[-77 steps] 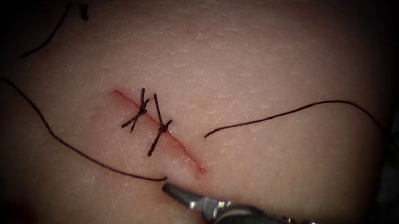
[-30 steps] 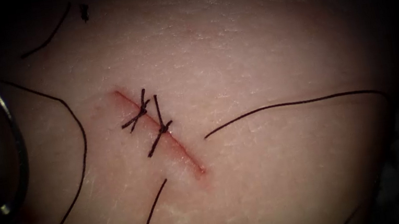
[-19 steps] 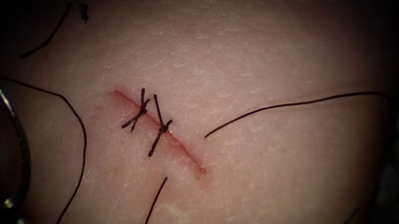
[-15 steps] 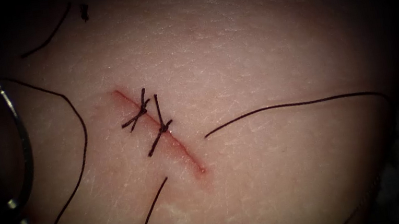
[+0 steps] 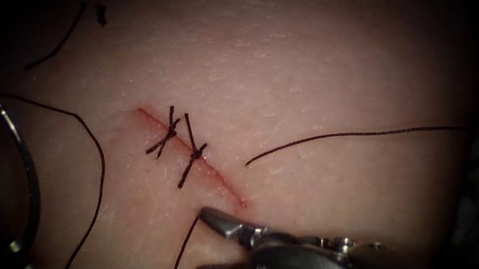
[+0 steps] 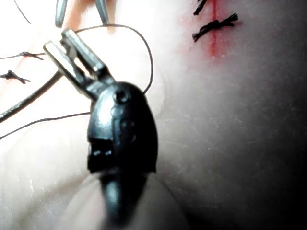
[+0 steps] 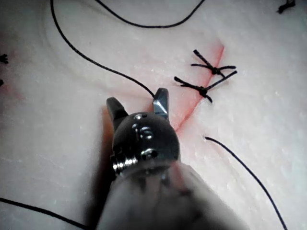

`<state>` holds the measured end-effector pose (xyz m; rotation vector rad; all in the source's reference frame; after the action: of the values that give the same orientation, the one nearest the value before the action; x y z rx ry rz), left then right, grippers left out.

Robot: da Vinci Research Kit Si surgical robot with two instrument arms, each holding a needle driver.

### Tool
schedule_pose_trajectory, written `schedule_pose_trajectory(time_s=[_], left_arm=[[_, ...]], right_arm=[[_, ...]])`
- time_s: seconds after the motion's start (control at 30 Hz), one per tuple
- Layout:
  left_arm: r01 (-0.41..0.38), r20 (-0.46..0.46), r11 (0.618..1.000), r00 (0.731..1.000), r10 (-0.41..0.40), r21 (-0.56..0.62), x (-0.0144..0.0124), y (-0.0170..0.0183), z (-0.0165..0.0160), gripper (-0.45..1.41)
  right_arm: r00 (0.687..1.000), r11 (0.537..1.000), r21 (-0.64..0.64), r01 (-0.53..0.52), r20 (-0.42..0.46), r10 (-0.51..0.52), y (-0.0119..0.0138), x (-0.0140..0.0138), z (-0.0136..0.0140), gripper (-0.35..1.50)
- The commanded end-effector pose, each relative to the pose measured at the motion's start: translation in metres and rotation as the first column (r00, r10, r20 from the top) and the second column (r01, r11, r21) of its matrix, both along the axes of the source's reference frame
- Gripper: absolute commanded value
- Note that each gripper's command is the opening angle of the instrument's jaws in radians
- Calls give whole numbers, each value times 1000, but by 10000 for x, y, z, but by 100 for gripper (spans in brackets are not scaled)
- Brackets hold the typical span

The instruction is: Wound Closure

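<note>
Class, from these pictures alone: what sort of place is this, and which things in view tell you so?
Most likely a bench set-up for suturing practice. A slab of tissue bears a short cut crossed by two tied stitches. The right tool, jaws open and empty, sits beside the cut; the left tool grips the curved needle, clear of the tissue.

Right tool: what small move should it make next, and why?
Probably the right tool should shut its jaws on the thread: they stand open and empty just where it meets the tissue, left of the lower end of the cut. The left tool holds the needle near one end, out of the tissue, far left of the cut.
</note>
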<state>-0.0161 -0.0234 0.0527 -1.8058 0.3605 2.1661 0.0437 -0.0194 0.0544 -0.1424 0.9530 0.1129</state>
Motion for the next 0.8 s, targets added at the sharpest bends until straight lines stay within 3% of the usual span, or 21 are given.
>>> schedule_pose_trajectory(time_s=[0.03,0.13,0.23,0.27,0.3,0.53,0.8], left_arm=[[-1,0,1000,1000,1,3,-3,-9,7,-45],[0,0,1000,1000,0,3,-3,-9,7,-45],[-1,0,1000,1000,1,4,-3,-9,7,-45],[-1,0,1000,1000,1,4,-3,-9,7,-45],[-1,0,1000,1000,1,4,-3,-9,6,-45],[0,0,1000,1000,0,4,-3,-9,6,-45],[-1,-3,1000,1000,1,4,-5,-10,7,-45]], right_arm=[[1000,1000,1,3,0,-3,-3,11,13,125],[1000,1000,-2,-4,3,4,0,21,18,121],[1000,1000,-7,2,3,-2,0,26,22,94],[1000,1000,-5,9,1,-9,0,26,23,61],[999,999,14,36,-7,-36,-3,24,23,-35],[998,998,22,56,-14,-56,-26,28,7,-35],[995,996,38,86,-56,-84,-88,43,-46,-35]])
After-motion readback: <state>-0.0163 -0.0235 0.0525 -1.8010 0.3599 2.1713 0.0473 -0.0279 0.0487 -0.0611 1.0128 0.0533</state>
